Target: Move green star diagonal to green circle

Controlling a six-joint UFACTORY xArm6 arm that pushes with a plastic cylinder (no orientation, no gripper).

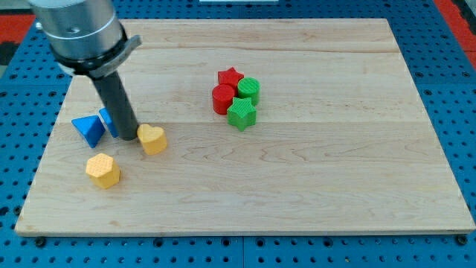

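Rod without jaws, my tip (128,137) beside yellow heart (152,139), green star (242,114) touching green circle (249,90)

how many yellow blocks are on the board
2: a yellow heart just right of my tip, and a yellow hexagon below-left of it. None seem hidden.

Robotics lab, wooden board (312,186) on blue pegboard bench (454,67)

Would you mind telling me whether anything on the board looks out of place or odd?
Nothing looks damaged or tipped. One mismatch: my tip sits among the blue blocks and the yellow heart at the view's left, far from the green star and green circle.
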